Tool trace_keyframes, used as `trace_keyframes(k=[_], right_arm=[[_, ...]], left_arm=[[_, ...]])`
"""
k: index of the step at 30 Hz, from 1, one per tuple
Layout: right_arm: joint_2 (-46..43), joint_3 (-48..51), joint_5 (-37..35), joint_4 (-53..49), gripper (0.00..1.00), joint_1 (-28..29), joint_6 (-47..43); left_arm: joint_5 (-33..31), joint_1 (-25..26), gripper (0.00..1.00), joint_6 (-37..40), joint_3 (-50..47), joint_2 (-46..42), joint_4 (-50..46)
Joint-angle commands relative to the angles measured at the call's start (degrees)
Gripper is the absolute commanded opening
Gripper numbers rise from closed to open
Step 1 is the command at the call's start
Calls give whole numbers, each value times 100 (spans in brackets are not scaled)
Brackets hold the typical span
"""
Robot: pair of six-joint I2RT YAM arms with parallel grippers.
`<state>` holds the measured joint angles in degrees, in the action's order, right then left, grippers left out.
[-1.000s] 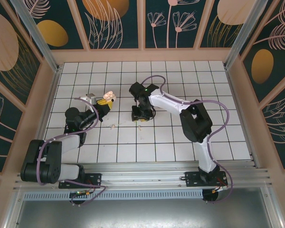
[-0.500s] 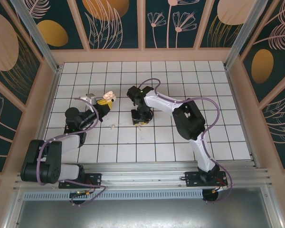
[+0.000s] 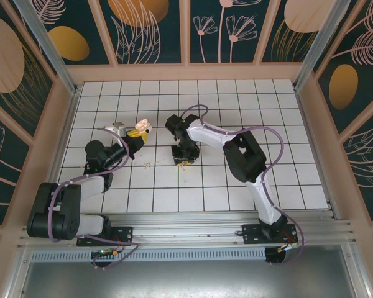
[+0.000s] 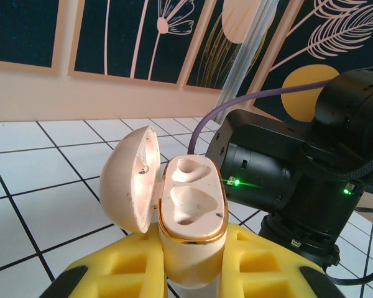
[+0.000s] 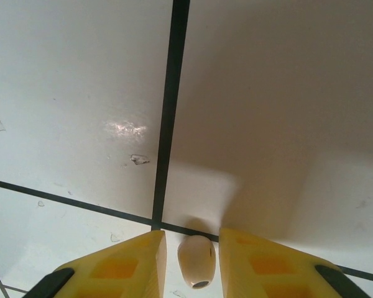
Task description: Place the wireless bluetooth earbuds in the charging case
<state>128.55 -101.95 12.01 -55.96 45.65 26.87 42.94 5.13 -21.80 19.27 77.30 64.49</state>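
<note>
Over the last second the right arm had folded its elbow leftward, and the right claw (image 3: 181,156) had edged nearer. The left claw (image 3: 135,134) had stayed clamped on the open case (image 4: 190,211). One earbud (image 5: 197,261) lay on the floor (image 5: 267,93) between the right claw's narrowly parted jaws, with a sliver of gap beside it.

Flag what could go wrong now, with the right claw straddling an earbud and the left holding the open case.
The earbud sits off-centre in the right claw, nearer one side; closing may nudge it sideways across the smooth tile.
Small and rounded, it could squirt out of a pinch.
The left claw holds the case only by its lower part; pushing an earbud in may tilt it.
</note>
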Motion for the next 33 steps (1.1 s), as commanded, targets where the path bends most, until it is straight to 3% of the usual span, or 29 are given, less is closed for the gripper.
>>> trace_keyframes(k=[1,14,23,33], right_arm=[[127,-5,-80,-178,27,80,-70],[156,75,-281,-288,27,81,-33],[103,117,-195,-158,21,77,61],[74,152,-389,-383,29,119,160]], left_arm=[[2,-56,1,-90,-23,-59,169],[4,-55,1,-90,-28,-80,152],[9,-60,1,-108,-31,-72,143],[21,-56,1,-75,-19,-108,90]])
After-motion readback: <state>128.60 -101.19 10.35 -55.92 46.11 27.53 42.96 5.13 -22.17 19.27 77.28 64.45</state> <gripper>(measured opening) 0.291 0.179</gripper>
